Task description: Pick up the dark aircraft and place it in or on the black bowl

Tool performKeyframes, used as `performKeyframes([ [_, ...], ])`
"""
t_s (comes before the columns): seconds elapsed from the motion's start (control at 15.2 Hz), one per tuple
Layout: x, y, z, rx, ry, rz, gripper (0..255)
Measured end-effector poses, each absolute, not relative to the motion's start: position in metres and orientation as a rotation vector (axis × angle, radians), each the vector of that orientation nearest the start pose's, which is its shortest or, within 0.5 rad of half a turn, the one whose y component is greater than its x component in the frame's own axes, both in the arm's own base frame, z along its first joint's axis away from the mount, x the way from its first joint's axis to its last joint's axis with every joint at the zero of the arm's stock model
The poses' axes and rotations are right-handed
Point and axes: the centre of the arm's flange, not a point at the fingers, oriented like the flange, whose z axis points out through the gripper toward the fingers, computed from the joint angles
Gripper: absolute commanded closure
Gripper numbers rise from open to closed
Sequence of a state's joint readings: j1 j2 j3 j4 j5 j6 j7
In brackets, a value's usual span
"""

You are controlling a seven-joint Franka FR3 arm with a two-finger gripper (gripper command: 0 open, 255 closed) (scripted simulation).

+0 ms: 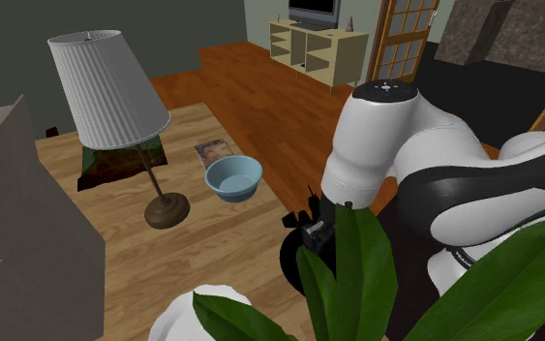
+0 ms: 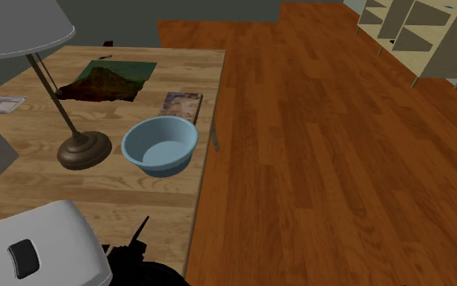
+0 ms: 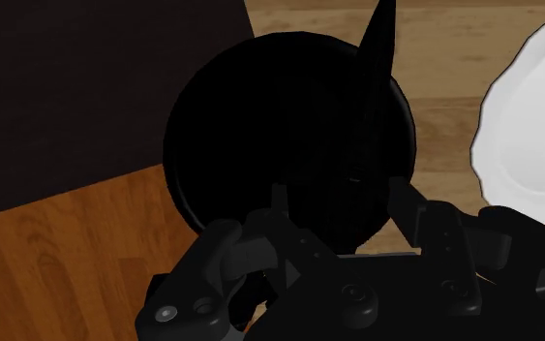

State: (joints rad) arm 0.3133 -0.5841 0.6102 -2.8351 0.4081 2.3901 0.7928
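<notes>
Hanging straight over the black bowl (image 3: 231,126), the gripper (image 3: 343,199) had the dark aircraft (image 3: 380,68) right beneath it, within the bowl's outline, with one sharp fin reaching out past the rim. That line-up suited the placing step: let go there, the aircraft would likely drop inside rather than onto the desk (image 1: 212,257). Whether the gripper was pinching the aircraft or was already clear of it I could not tell, since black lay on black. The bowl sat at the desk's edge nearest the stand, probably within easy reach of the arm, with a white scalloped dish (image 3: 536,126) just beside it. A blue bowl (image 1: 233,178) and a lamp (image 1: 166,209) stood well apart, toward the desk's middle, out of the way. The long fin might catch the rim and tip the aircraft out.
</notes>
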Motion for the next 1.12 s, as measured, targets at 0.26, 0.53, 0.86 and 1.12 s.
performKeyframes([
  [0.26, 0.227, 0.264, 0.32, -3.071, 0.355, -0.138, 255],
  [0.53, 0.228, 0.264, 0.297, -3.071, 0.355, -0.138, 255],
  [0.86, 0.227, 0.263, 0.279, -3.07, 0.355, -0.139, 255],
  [1.12, 0.228, 0.264, 0.277, -3.07, 0.355, -0.139, 255],
])
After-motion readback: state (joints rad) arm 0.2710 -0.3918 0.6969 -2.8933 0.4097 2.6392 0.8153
